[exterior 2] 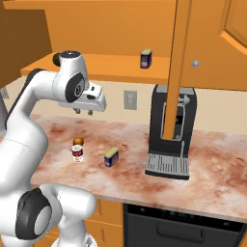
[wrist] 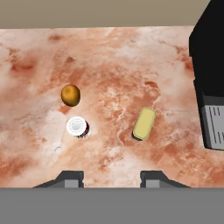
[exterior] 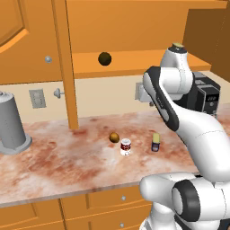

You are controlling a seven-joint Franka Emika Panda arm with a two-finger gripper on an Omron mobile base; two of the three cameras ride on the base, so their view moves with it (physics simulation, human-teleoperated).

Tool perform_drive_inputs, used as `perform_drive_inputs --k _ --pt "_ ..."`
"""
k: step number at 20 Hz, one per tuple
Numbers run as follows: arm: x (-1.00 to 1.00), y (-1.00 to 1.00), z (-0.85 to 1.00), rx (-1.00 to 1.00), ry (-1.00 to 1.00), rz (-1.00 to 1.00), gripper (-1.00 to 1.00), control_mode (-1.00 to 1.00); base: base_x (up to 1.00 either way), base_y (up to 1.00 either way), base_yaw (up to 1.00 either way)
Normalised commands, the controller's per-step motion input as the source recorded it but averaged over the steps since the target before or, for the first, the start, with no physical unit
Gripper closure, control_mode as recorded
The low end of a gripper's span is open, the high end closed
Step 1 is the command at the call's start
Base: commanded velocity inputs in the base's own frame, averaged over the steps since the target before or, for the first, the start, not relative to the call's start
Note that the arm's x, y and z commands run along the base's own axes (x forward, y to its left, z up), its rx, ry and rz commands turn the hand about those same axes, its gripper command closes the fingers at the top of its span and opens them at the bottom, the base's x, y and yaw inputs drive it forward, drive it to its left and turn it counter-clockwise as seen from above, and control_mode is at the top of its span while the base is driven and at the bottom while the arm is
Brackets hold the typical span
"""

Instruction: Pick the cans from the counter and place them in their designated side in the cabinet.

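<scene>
My gripper [exterior 2: 83,112] hangs high over the counter [exterior: 58,157], pointing straight down, open, with nothing between its fingers. Below it in the hand view [wrist: 111,177] stand two cans. The red-and-white can [exterior: 126,147] [exterior 2: 77,153] [wrist: 78,127] is to the left of the gap. The dark blue can with a yellow top [exterior: 155,142] [exterior 2: 111,157] [wrist: 143,124] is to the right. Another dark blue can [exterior 2: 146,58] stands on the cabinet's shelf [exterior 2: 111,65] [exterior: 126,63], near the open door's edge [exterior 2: 178,67].
A small brown ball [exterior: 114,137] [exterior 2: 78,141] [wrist: 70,95] lies just behind the red-and-white can. Another ball [exterior: 104,58] sits on the shelf. A black coffee machine [exterior 2: 171,130] [wrist: 210,87] stands to the right, a tall grey cylinder [exterior: 11,121] at far left.
</scene>
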Motion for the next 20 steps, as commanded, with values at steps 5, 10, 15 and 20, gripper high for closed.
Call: perform_drive_inputs --k 5,10,15,20 --pt "-0.05 0.0 0.0 0.0 0.0 0.0 -1.0 -1.0 0.0 0.0 0.0" --pt "-0.15 0.17 -0.01 0.0 -0.02 0.0 -1.0 -1.0 0.0 0.0 0.0" --pt "-0.12 0.4 -0.03 0.0 0.0 0.0 -1.0 -1.0 0.0 0.0 0.0" --pt "-0.1 0.36 -0.06 0.0 -0.01 0.0 -1.0 -1.0 0.0 0.0 0.0"
